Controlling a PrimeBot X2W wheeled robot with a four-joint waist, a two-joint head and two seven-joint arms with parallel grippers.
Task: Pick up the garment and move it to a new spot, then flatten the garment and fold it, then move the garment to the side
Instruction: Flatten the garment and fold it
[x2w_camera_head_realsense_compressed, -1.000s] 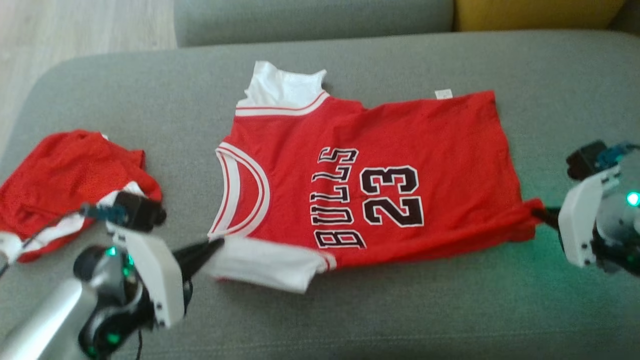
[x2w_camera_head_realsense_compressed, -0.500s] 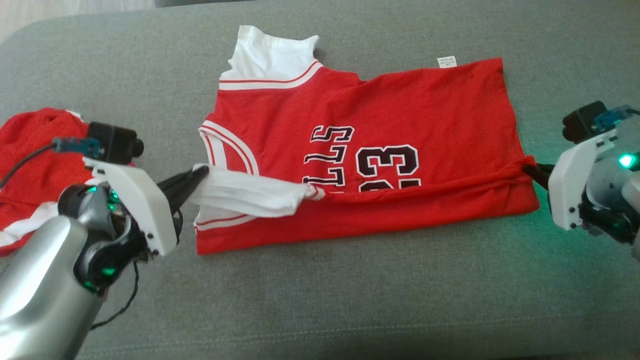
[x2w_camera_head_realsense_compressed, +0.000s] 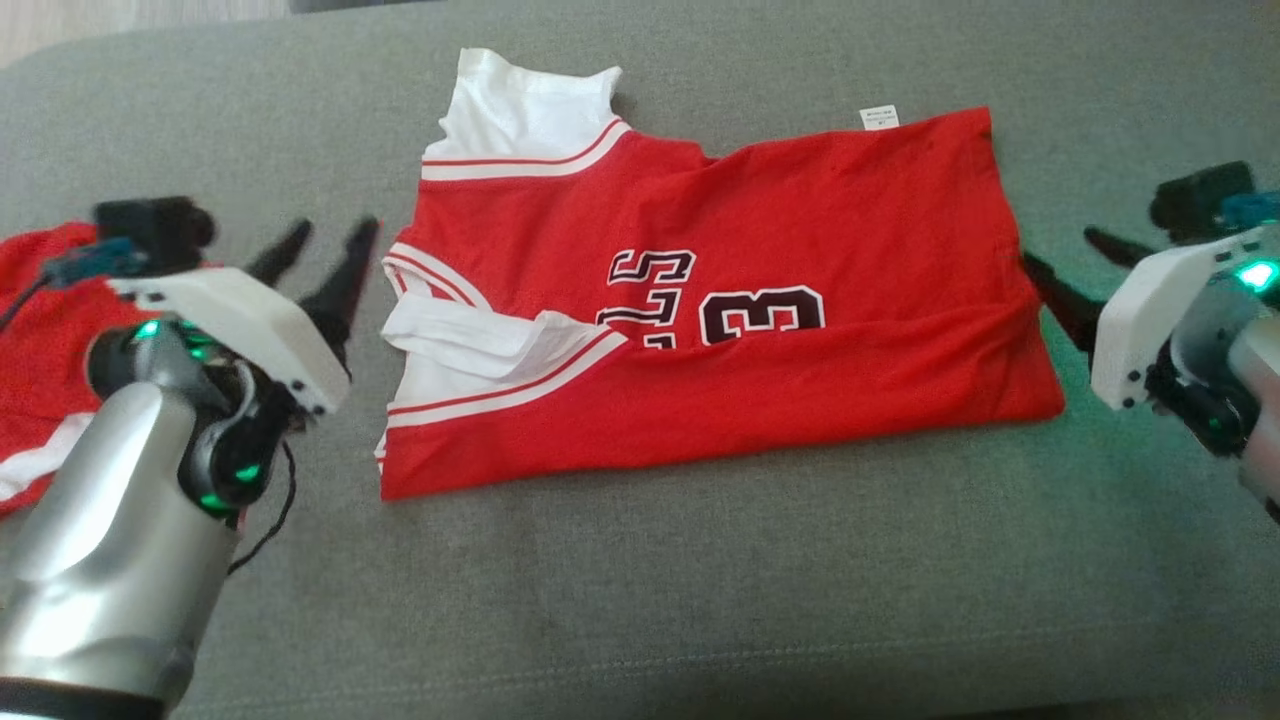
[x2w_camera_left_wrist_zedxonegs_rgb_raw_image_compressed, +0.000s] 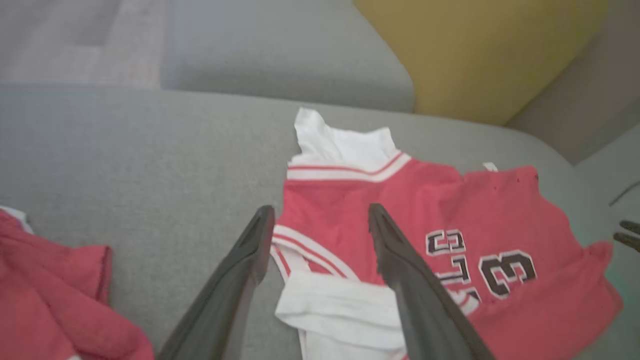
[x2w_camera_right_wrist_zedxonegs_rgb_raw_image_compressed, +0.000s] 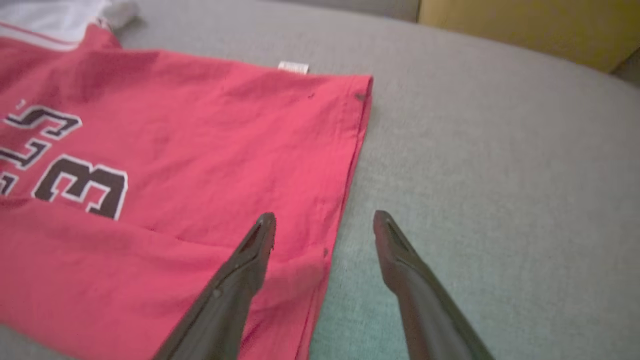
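Grey sofa cushion (x2w_camera_head_realsense_compressed: 640, 600) carries, left to right: left end effector (x2w_camera_head_realsense_compressed: 335, 228) released just off the collar end, red jersey (x2w_camera_head_realsense_compressed: 800, 400) half-folded, long axis running sideways between both arms, right end effector (x2w_camera_head_realsense_compressed: 1062, 250) released at the hem, equally near.

We see a red jersey (x2w_camera_head_realsense_compressed: 790, 220) with white trim and black white-edged lettering on a grey sofa (x2w_camera_head_realsense_compressed: 700, 600).

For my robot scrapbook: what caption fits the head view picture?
Open left hand and right hand flank a half-folded red jersey.
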